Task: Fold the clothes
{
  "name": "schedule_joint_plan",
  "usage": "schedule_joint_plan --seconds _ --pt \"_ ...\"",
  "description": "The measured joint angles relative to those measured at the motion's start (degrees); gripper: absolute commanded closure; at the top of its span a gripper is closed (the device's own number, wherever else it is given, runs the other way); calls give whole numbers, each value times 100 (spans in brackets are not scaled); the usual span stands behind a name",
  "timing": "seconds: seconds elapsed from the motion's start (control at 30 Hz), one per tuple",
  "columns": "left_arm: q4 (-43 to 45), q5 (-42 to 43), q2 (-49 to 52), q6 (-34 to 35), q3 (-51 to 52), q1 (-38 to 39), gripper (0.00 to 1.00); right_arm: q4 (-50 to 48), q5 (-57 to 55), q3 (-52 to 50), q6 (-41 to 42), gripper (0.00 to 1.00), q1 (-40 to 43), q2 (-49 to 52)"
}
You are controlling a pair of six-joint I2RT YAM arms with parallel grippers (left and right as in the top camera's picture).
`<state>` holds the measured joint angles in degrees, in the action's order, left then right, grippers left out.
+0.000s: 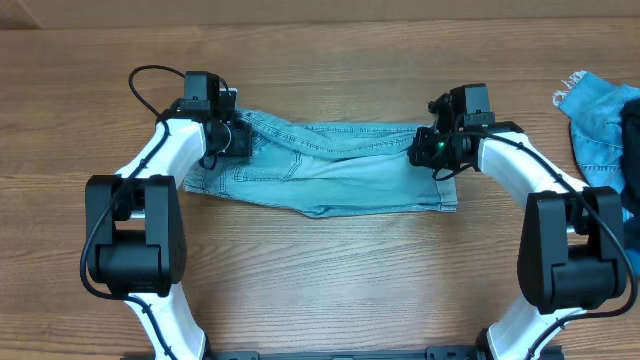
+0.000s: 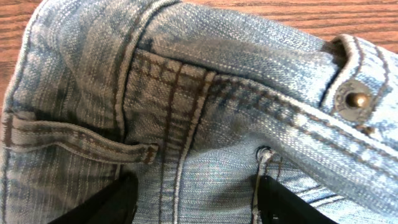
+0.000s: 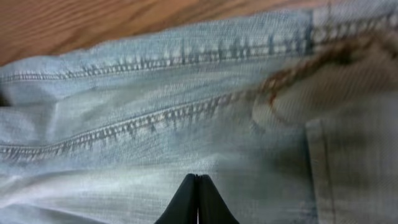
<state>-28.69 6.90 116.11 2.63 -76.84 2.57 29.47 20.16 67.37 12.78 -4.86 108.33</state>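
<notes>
left claw (image 2: 196,193), right claw (image 3: 198,193), two denim garments (image 1: 340,170) (image 1: 598,120)

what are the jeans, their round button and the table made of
The jeans: denim, likely cotton, pale washed blue and matte; visible ribbed weave and tan double stitching. The button: metal, perhaps brass, with a dull bronze sheen and a small glint. The table: wood or wood-look laminate, brown with long grain lines; which one is unclear.

Both arms reach forward and inward; the left pincer (image 2: 196,190) stands parted, the right pincer (image 3: 198,196) pressed together.
</notes>
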Motion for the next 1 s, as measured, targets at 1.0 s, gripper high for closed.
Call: schedule_joint_plan --seconds 1.0 --pt "-63 -2 4 -2 -11 0 34 -452 1047 1080 487 96 1027 717"
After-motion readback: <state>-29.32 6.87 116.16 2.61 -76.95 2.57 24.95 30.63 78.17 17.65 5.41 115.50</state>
